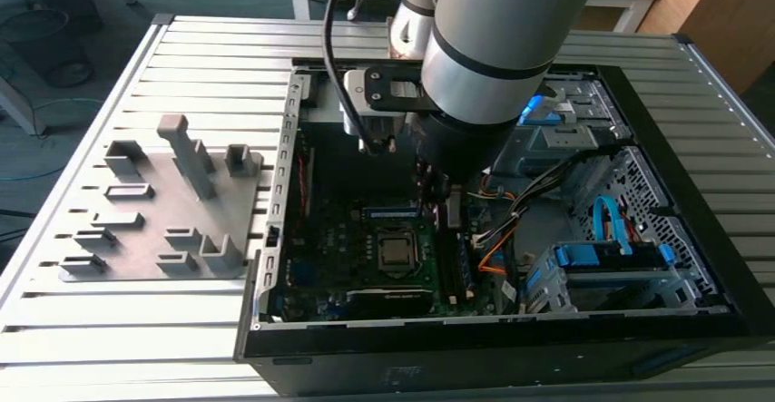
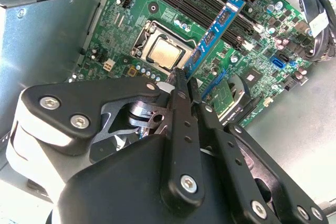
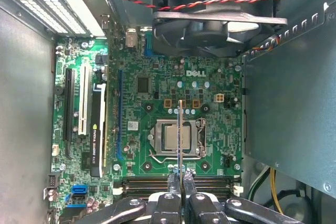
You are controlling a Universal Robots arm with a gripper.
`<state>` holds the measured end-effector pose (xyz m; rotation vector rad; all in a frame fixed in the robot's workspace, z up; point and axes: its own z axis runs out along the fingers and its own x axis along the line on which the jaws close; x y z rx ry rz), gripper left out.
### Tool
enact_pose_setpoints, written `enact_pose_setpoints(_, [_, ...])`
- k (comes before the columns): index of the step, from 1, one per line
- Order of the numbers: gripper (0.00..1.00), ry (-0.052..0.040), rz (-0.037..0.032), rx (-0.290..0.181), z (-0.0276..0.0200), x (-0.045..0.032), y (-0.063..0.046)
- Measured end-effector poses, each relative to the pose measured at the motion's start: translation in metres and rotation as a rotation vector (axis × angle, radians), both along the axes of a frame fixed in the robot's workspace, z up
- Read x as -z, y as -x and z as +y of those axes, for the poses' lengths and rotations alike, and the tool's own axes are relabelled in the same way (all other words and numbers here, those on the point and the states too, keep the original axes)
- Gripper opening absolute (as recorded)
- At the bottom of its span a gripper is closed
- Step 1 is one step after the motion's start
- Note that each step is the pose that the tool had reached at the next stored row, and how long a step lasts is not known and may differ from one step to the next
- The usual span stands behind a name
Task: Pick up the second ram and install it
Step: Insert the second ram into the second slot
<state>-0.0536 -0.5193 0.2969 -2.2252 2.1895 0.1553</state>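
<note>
Jaws of the gripper (image 2: 187,81) pinch the second ram (image 2: 212,32) by one end over the CPU socket (image 2: 163,52): probably light, stiff, fragile, safest held by flat faces.

The exterior view looks down from high up and rather far, over the desk (image 1: 206,66) and the open computer case (image 1: 485,343). Both wrist views ride close behind the hand (image 2: 186,78) (image 3: 180,174) and look past it to the motherboard (image 2: 113,40) (image 3: 157,77): the first straight down, the second at a slant. All three share the processor socket (image 1: 397,251) (image 2: 164,52) (image 3: 168,137) beyond the hand.
</note>
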Motion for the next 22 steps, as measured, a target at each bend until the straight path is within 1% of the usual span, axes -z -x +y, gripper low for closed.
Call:
enact_pose_setpoints(3, [0.14,0.0000,-0.0001,0.014,0.0000,0.0001,-0.0001])
enact_pose_setpoints(10, [0.14,0.0000,0.0000,0.121,0.0000,0.0005,0.0000])
enact_pose_setpoints(14, [0.14,0.0002,-0.0001,0.174,0.0000,0.0007,0.0000])
enact_pose_setpoints(18, [0.14,0.0014,-0.0002,0.216,0.0000,0.0008,0.0000])
enact_pose_setpoints(22, [0.14,0.0017,-0.0002,0.249,0.0000,0.0008,0.0000])
